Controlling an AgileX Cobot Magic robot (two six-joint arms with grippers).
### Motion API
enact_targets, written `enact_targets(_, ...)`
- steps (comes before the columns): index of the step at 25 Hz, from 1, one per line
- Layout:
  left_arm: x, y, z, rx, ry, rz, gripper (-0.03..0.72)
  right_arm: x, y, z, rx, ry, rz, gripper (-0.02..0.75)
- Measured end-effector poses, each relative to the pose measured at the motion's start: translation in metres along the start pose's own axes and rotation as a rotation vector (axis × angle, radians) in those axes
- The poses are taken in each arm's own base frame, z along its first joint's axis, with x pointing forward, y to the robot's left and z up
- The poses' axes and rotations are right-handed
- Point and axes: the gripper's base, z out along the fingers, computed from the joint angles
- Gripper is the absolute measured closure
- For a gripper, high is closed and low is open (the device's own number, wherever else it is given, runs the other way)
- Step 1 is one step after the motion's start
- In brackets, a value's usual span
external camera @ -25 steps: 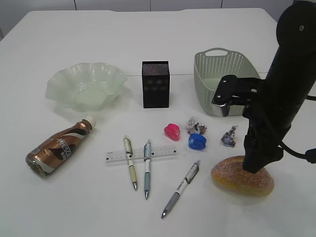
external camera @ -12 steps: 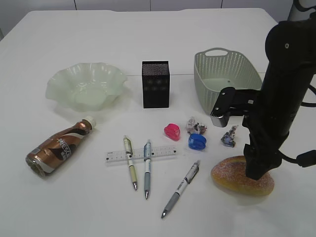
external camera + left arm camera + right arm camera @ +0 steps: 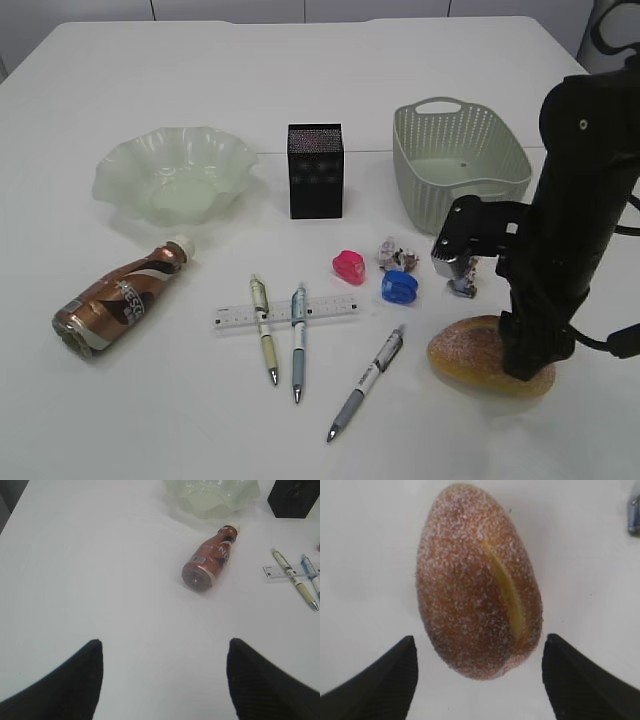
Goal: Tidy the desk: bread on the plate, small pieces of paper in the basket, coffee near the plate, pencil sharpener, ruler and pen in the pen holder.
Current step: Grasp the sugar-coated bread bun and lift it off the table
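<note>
In the exterior view, the right arm (image 3: 560, 230) stands over the bread (image 3: 485, 358), hiding its 3 o'clock end; a paper scrap (image 3: 462, 282) lies just beyond at 12 o'clock. In the left wrist view, the left gripper (image 3: 162, 680) hangs wide over bare table, the coffee bottle (image 3: 210, 563) at 1 o'clock. In the right wrist view, the right gripper (image 3: 477, 680), jaws wide, straddles the bread's near end without touching.
</note>
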Motion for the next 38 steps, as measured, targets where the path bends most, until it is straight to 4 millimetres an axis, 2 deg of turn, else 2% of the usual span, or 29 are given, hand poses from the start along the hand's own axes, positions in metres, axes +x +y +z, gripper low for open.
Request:
enact_targets(10,0.000,0.000,0.000,0.000,0.000,0.000,0.129,-0.001,-0.003,0.006,0.056,-0.034,-0.006,0.141)
enact_targets(25,0.000,0.000,0.000,0.000,0.000,0.000,0.129,-0.003,-0.005,0.036,0.012,0.008,-0.005,0.154)
enact_targets(29,0.000,0.000,0.000,0.000,0.000,0.000,0.129,-0.003,-0.005,0.036,0.008,0.004,0.000,0.222)
enact_targets(38,0.000,0.000,0.000,0.000,0.000,0.000,0.129,-0.003,-0.005,0.036,0.006,0.004,0.032,0.464)
